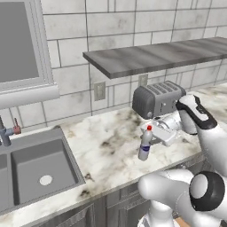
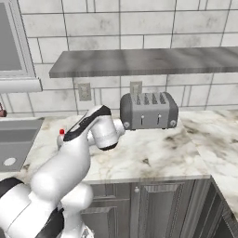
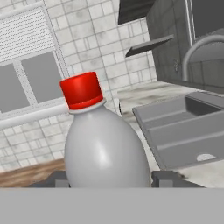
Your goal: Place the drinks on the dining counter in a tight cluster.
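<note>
A small white bottle with a red cap and a blue label stands upright on the marble counter by the sink. My gripper reaches in from the right at the height of its shoulder. In the hand view the bottle sits between the two dark fingertips, which press against its sides. My gripper is shut on it. From the right base view my arm hides the bottle except for its red cap. The dining counter is out of view.
A grey toaster stands against the tiled wall just behind the gripper. A sink with a faucet lies to the left. A grey shelf hangs above the counter. The counter's front edge runs close below the bottle.
</note>
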Controlling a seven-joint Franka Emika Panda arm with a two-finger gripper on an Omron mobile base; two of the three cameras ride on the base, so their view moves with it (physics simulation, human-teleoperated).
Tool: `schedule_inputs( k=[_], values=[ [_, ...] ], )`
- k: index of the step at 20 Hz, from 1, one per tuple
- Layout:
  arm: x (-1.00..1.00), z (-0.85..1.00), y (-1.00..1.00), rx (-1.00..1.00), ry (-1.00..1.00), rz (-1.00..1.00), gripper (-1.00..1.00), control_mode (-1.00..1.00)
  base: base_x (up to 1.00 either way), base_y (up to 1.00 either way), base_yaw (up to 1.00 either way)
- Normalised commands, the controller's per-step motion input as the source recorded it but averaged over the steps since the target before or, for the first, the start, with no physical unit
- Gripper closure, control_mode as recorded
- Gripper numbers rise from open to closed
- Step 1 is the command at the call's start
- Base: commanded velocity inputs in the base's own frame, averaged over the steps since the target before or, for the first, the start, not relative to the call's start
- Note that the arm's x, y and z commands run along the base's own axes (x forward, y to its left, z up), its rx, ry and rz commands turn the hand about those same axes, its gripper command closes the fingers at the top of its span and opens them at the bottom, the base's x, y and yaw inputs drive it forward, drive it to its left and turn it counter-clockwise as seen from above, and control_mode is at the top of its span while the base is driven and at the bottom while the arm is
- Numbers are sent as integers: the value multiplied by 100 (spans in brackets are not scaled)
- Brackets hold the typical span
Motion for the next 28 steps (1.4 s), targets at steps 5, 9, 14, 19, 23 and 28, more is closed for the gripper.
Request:
schedule_inputs(
  k=[5, 9, 14, 19, 23, 28],
  values=[
    [-61, 100, -21, 2, 0, -1, 100, -100, 0, 0, 0],
    [-52, 69, -11, 0, 0, 0, 100, -100, 0, 0, 0],
    [-53, 43, -11, 2, -1, 0, 100, -100, 0, 0, 0],
    [-21, 3, -2, 1, -1, 0, 100, -100, 0, 0, 0],
    [-1, 0, 0, 0, 0, 0, 100, -100, 0, 0, 0],
    [-5, 0, 0, 0, 0, 0, 100, 100, -14, -3, 0]
  ],
)
